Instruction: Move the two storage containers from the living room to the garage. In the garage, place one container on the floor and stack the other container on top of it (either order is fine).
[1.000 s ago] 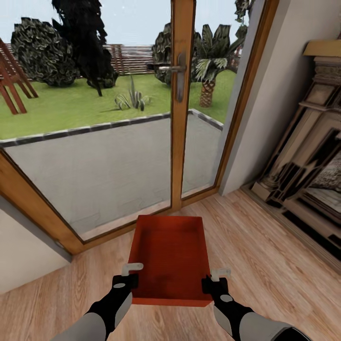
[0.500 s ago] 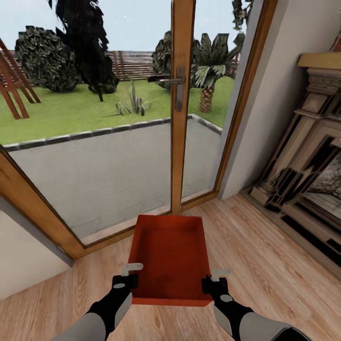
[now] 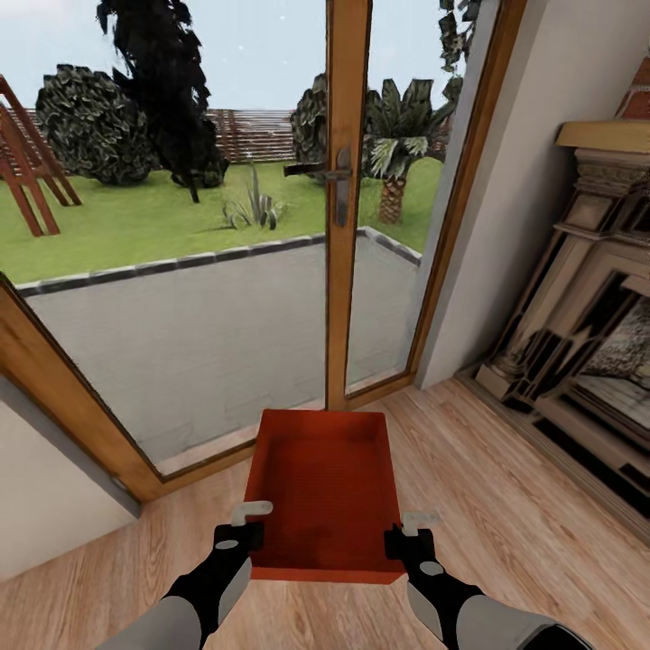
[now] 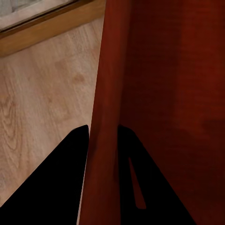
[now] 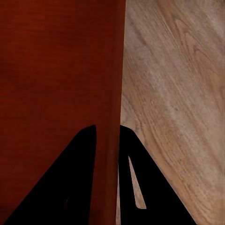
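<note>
Before the wood-framed glass garden doors [image 3: 336, 208], an orange-red storage container [image 3: 327, 492] is being held above the light wood-plank floor [image 3: 506, 506] of the living room, its far end pointing toward the doors' bottom rail. Nothing is being carried inside it: its finely ribbed inner bottom is lying bare between the low plain walls. Its near left wall is being gripped by the left gripper [image 3: 250, 524], and its near right wall by the right gripper [image 3: 411, 531].

On the left wrist camera, the container's wall [image 4: 107, 117] is being pinched between the two dark fingers [image 4: 56, 187], one pressed on the outer face and one on the inner, so the jaws are being kept narrow on that wall. On the right wrist camera the same is being shown: the wall [image 5: 115, 93] is being clamped between the fingers [image 5: 61, 183], with planks [image 5: 178, 103] passing on the outer side.

To the right of the doors, a stone fireplace [image 3: 587, 298] with a wooden mantel is being shown against the wall, well apart from the container. Beyond the doors, a paved terrace [image 3: 181, 325], lawn and shrubs are being seen.
</note>
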You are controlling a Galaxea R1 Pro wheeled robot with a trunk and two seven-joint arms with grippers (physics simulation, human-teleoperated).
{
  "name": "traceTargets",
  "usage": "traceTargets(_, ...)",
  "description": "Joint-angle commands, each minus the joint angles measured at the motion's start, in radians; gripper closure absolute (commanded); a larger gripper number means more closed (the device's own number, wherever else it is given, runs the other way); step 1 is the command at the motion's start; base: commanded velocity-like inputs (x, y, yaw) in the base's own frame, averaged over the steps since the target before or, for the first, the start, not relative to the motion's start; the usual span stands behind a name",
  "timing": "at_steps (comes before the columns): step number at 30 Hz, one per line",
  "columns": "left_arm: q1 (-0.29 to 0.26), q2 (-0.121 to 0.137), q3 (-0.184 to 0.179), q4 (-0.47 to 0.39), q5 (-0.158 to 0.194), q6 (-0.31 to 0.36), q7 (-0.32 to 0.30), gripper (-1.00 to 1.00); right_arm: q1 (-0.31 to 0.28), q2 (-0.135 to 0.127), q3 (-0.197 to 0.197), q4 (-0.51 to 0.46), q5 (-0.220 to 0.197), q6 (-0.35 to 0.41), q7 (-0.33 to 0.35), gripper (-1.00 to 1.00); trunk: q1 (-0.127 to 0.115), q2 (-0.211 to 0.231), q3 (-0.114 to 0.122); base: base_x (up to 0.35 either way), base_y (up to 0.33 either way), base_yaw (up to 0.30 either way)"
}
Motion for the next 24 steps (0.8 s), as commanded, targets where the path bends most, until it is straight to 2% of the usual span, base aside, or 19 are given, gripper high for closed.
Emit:
traceTargets(1,-0.001,0.000,0.022,-0.035,-0.014,0.004,0.008,1.00,0.000,0.000,0.004,0.008,-0.024,-0.007,-0.002,1.00,-0.004,0.007,0.004,0.000,0.000,0.000)
traceTargets(24,-0.001,0.000,0.022,-0.033,-0.013,0.004,0.007,1.00,0.000,0.000,0.004,0.008,-0.024,-0.007,-0.002,1.00,-0.092,0.168,0.114,0.000,0.000,0.000)
